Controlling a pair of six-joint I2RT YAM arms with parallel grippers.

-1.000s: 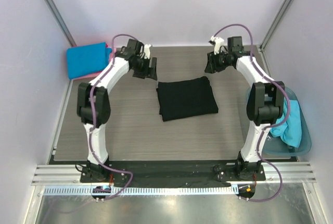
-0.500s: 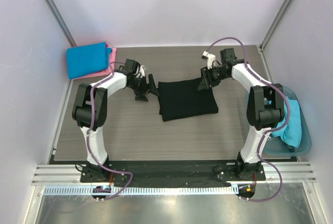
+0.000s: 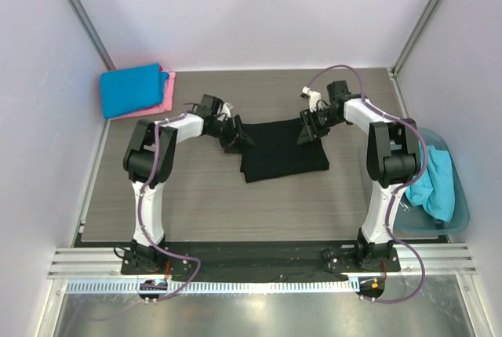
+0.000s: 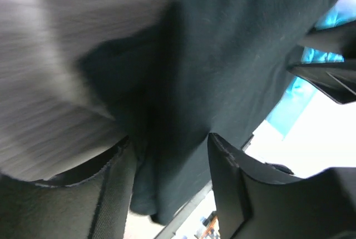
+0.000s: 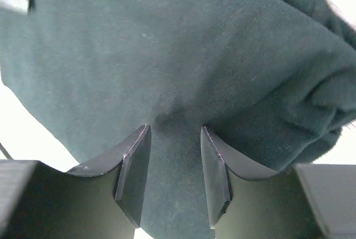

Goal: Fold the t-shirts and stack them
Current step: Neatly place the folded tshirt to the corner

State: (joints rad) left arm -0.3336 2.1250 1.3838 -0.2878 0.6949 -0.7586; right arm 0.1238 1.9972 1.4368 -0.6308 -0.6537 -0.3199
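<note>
Left claw [image 3: 235,138] and right claw [image 3: 307,128] are both down at the far edge of the black t-shirt [image 3: 282,150], one at each far corner, with the arms reaching in from either side. In the left wrist view the left claw [image 4: 169,155] stands wide apart. Its two fingers [image 4: 114,194] straddle the edge of the dark cloth, which lies loose in the gap with nothing pinched. In the right wrist view the right claw [image 5: 174,132] is parted less widely. Its fingertips [image 5: 136,167] press onto the black t-shirt [image 5: 167,55] with a small pucker of fabric between them, and the jaws have not closed on it.

The grey wood-grain counter [image 3: 188,188] carries the shirts. The black t-shirt is the biggest thing on it, folded into a rough rectangle near the middle, slightly right of centre, with its near edge lying flat. At the counter's right edge, beside the right arm, stands a translucent teal tub [image 3: 463,210]. At the far left corner lies a folded blue t-shirt [image 3: 132,91], well apart from the black one. Inside the tub a turquoise t-shirt [image 3: 436,184] lies crumpled. Smallest in view is the pink t-shirt [image 3: 167,96], lying under the blue one with only a strip showing along its right and near edges.
</note>
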